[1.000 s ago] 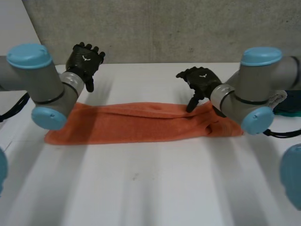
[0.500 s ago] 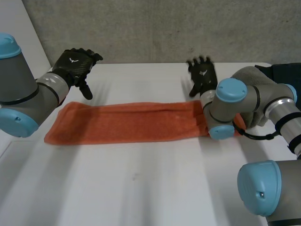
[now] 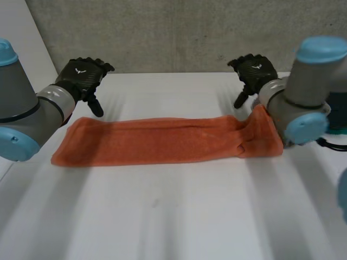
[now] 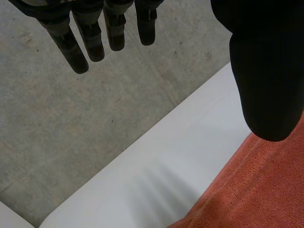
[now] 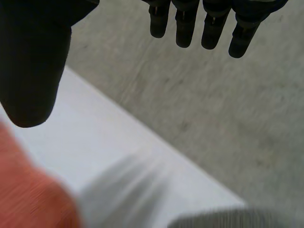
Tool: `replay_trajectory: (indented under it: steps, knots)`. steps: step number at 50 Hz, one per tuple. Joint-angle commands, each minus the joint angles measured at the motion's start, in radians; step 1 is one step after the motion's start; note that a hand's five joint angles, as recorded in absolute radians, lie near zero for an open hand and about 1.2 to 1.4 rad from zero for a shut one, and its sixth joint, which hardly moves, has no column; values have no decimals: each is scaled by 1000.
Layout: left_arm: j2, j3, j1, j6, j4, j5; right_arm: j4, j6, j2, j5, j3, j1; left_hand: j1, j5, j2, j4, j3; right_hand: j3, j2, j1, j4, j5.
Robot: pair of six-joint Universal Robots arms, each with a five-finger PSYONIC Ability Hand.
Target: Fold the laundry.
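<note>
An orange towel [image 3: 162,141], folded into a long strip, lies across the middle of the white table [image 3: 173,216]. My left hand [image 3: 82,76] hovers above the table just behind the strip's left end, fingers straight and holding nothing. In the left wrist view its fingers [image 4: 95,38] and thumb [image 4: 266,71] are spread, with the orange towel [image 4: 256,190] below the thumb. My right hand [image 3: 252,70] is raised behind the strip's right end, open and empty. The right wrist view has its fingers [image 5: 209,23] straight, apart from the thumb [image 5: 33,61], and the towel [image 5: 28,194] beneath the thumb.
A grey concrete wall [image 3: 179,32] stands right behind the table's far edge. A dark teal item [image 3: 336,122] lies at the right edge behind my right arm [image 3: 303,103]. The right end of the strip is bunched beside that arm.
My right hand has lifted off the towel's right end and swung back and to the right. The left hand drew a little toward me. The towel stayed flat except for its bunched right end.
</note>
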Motion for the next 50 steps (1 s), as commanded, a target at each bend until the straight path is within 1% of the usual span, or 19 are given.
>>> replay_trajectory:
  steps: [1,4,7,8,11,12,15,19,26,27,29,30,34,37,40,42,45,48,50]
  knots:
    - [40,-36,14,-2,-3,5,225,-49,-168,5,183,-65,-21,-49,-25,-21,-34,179,175,162,172,165]
    - [51,-57,19,-2,-3,8,276,-86,-214,5,301,-97,-21,-49,-25,-21,-34,270,266,253,263,256]
    - [61,-76,22,-2,3,11,244,-104,-237,0,395,-122,-21,-49,-25,-21,-34,302,299,286,296,289]
    - [64,-85,22,1,3,15,194,-110,-248,-4,458,-134,-21,-49,-25,-21,-34,305,302,289,299,292]
    - [69,-96,22,4,3,21,95,-115,-256,-24,544,-149,-21,-49,-25,-21,-34,311,308,295,305,298]
    - [70,-102,22,4,3,23,24,-116,-256,-39,591,-158,-21,-49,-25,-21,-34,337,334,321,331,324]
    - [74,-106,22,4,3,26,-102,-118,-248,-65,660,-174,-21,-49,-25,-21,-34,399,395,383,393,386]
    - [78,-117,25,4,3,26,-207,-120,-220,-76,696,-188,-21,-49,-25,-21,-34,464,460,447,458,450]
    - [92,-129,27,-2,3,26,-261,-136,-150,-79,684,-194,-21,-49,-25,-21,-34,484,481,468,478,471]
    - [94,-134,25,-2,3,26,-267,-143,-130,-76,675,-194,-21,-49,-25,-21,-34,615,612,599,609,602]
    - [95,-140,25,-2,4,26,-270,-153,-118,-69,668,-197,-21,-49,-25,-21,-34,1113,1110,1097,1107,1100]
    - [95,-142,24,-2,3,26,-273,-158,-118,-64,667,-200,-21,-49,-25,-21,-34,1189,1185,1172,1182,1175]
    - [104,-154,24,-2,4,26,-268,-181,-140,-33,704,-212,-21,-49,-25,-21,-34,1189,1186,1173,1183,1176]
    - [110,-160,25,-2,7,26,-272,-201,-229,-21,768,-261,-21,-49,-25,-21,-34,1189,1186,1173,1183,1176]
    - [117,-169,27,-2,6,26,-275,-253,-369,-48,848,-391,-21,-49,-25,-21,-34,1189,1186,1173,1183,1176]
    - [126,-175,27,-2,6,26,-273,-294,-410,-75,866,-448,-21,-49,-25,-21,-34,1189,1186,1173,1183,1176]
    - [136,-188,25,-2,6,26,-272,-398,-443,-125,880,-536,-21,-49,-25,-21,-34,1189,1186,1173,1183,1176]
    - [150,-203,24,-3,7,26,-267,-498,-441,-141,862,-580,-21,-49,-25,-21,-34,1189,1186,1173,1183,1176]
    - [158,-211,24,-3,7,26,-264,-549,-434,-125,843,-586,-21,-49,-25,-21,-34,1189,1186,1173,1183,1176]
